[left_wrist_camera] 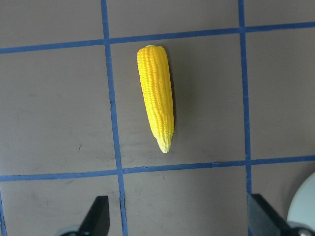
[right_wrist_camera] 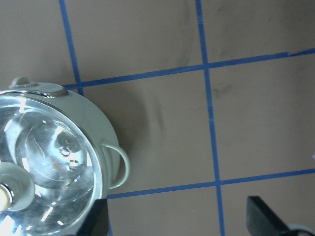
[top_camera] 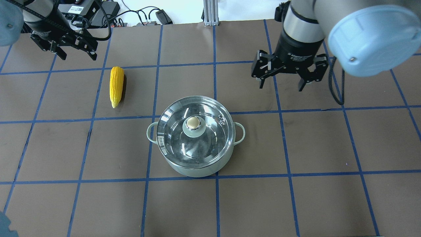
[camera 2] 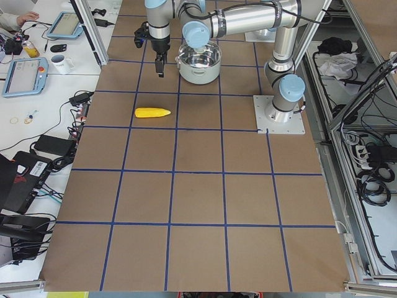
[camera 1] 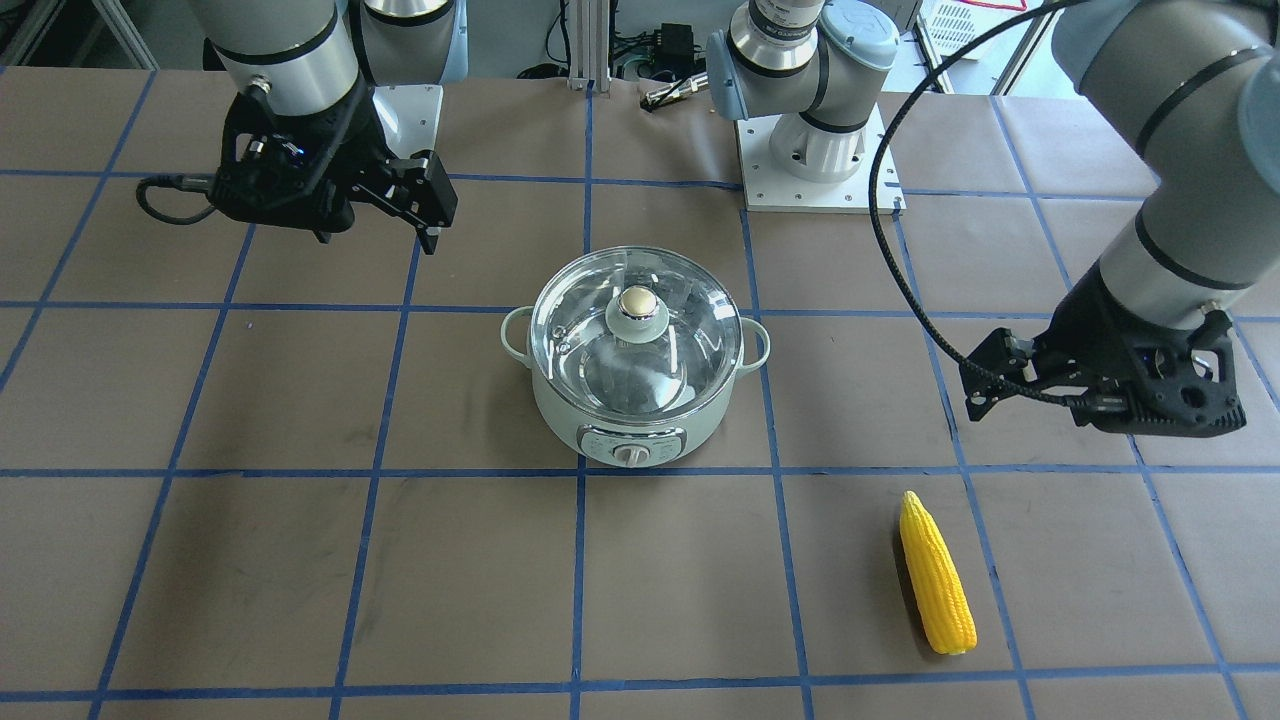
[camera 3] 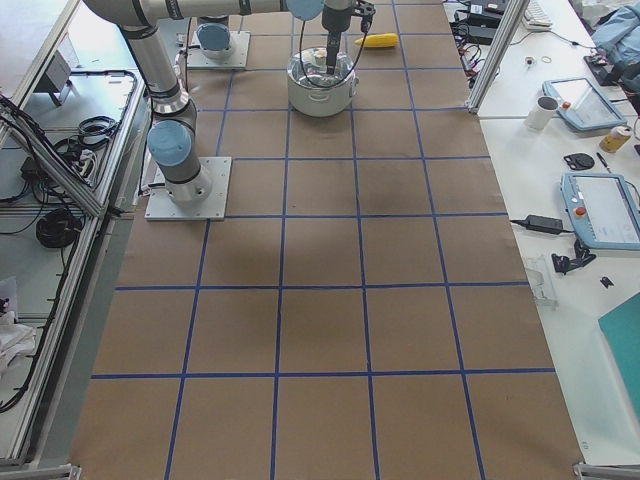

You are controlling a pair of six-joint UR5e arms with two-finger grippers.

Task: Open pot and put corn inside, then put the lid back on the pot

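Observation:
The pale mint-green pot (top_camera: 197,164) stands mid-table with the clear glass lid (top_camera: 210,138) on it, gold knob (top_camera: 193,123) up. The yellow corn (top_camera: 116,86) lies on the table to the pot's far left, tip pointing toward the robot. My left gripper (top_camera: 78,56) is open and empty, hovering above the corn's near end; its wrist view shows the corn (left_wrist_camera: 156,110) ahead of its open fingers (left_wrist_camera: 96,219). My right gripper (top_camera: 281,86) is open and empty, above the table to the far right of the pot; its wrist view shows the pot (right_wrist_camera: 106,132) and lid (right_wrist_camera: 47,162) at the left.
The table is brown paper with a blue tape grid (top_camera: 215,112). The arm bases (camera 1: 815,150) stand at the robot's edge. Cables and power supplies (top_camera: 108,10) lie past the far edge. The side benches hold tablets and a mug (camera 2: 61,62).

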